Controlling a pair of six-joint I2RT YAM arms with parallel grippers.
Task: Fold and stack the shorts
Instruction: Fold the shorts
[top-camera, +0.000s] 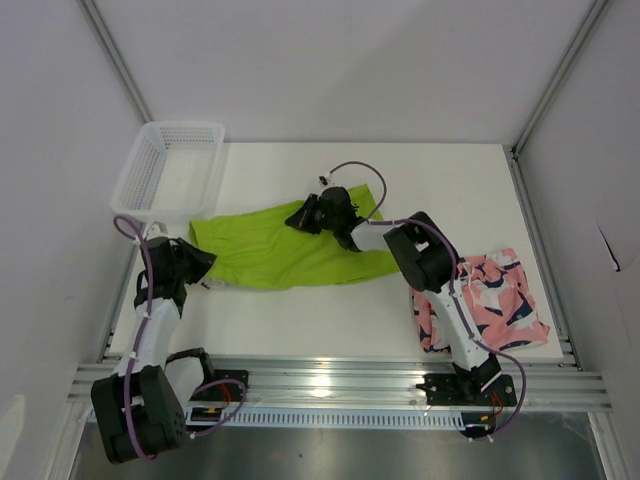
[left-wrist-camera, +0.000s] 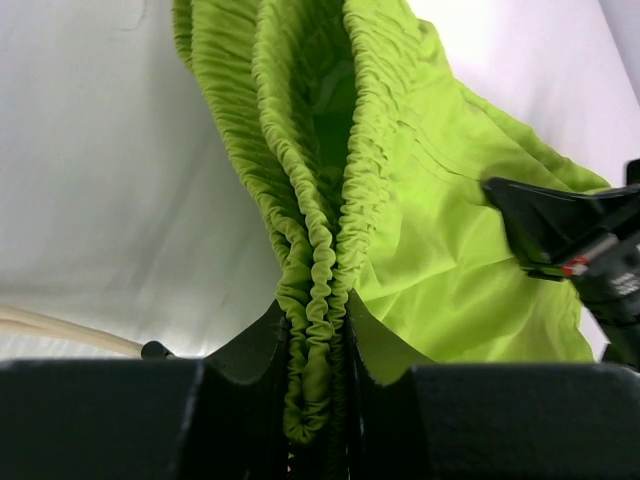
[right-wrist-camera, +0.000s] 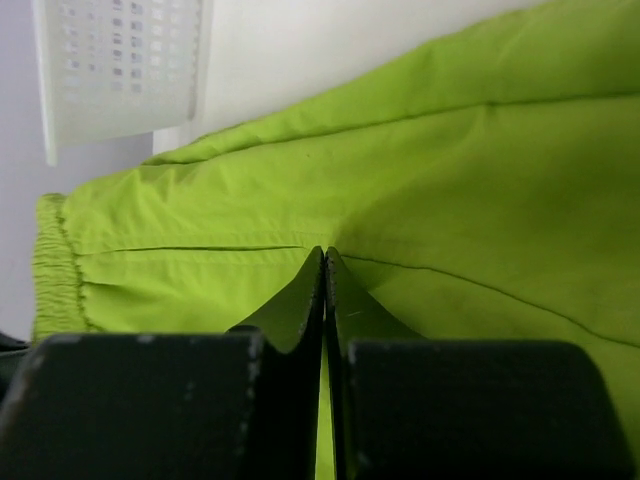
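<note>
The lime green shorts (top-camera: 270, 250) lie spread across the middle of the table. My left gripper (top-camera: 205, 262) is at their left end, shut on the bunched elastic waistband (left-wrist-camera: 315, 310), which fills the gap between its fingers. My right gripper (top-camera: 297, 217) is on the far edge of the same shorts, its jaws pressed together on a thin pinch of green fabric (right-wrist-camera: 325, 255) where the creases meet. The left wrist view shows that gripper (left-wrist-camera: 560, 225) over the cloth (left-wrist-camera: 440, 220). The pink printed shorts (top-camera: 495, 300) lie crumpled at the right, partly behind the right arm.
A white mesh basket (top-camera: 170, 170) stands at the table's far left corner, just beyond the shorts' waistband end, and also shows in the right wrist view as the basket (right-wrist-camera: 120, 70). Metal frame rails run along the near edge and up both sides.
</note>
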